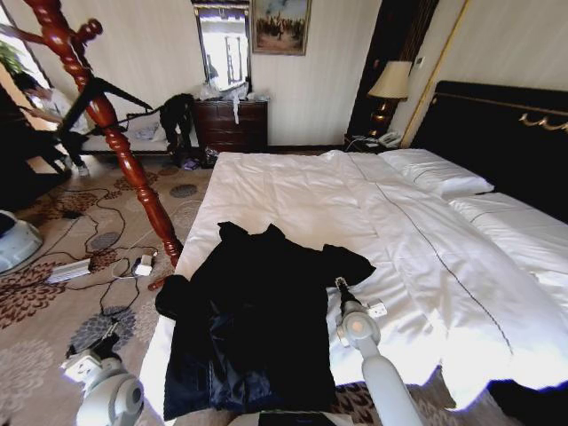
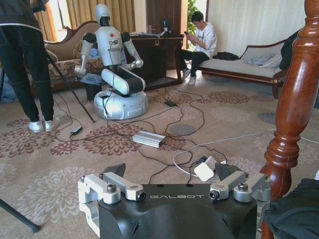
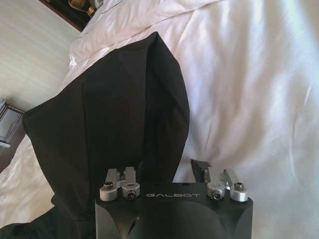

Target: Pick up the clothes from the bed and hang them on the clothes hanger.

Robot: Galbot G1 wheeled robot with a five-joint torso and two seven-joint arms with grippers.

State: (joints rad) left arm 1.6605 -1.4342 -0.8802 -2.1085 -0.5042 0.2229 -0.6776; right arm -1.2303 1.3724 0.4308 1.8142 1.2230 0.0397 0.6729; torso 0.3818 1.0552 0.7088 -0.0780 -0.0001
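The clothes, one black coat (image 1: 257,319), lie spread on the near left part of the bed's white duvet (image 1: 417,240), with one edge hanging off the side. My right gripper (image 1: 341,286) is at the coat's right sleeve. In the right wrist view this gripper (image 3: 167,172) is open and straddles the edge of the sleeve (image 3: 124,109), with one finger (image 3: 201,169) over the duvet. The red-brown clothes hanger (image 1: 106,124) stands tilted beside the bed. My left gripper (image 2: 169,172) hangs open and empty over the carpet, close to the stand's post (image 2: 294,109).
Cables and a power strip (image 2: 148,139) lie across the patterned carpet (image 1: 35,328). Another white robot (image 2: 114,64) stands beyond them. A dark dresser (image 1: 232,124) and a lamp (image 1: 390,84) are against the far wall. A black headboard (image 1: 497,133) is on the right.
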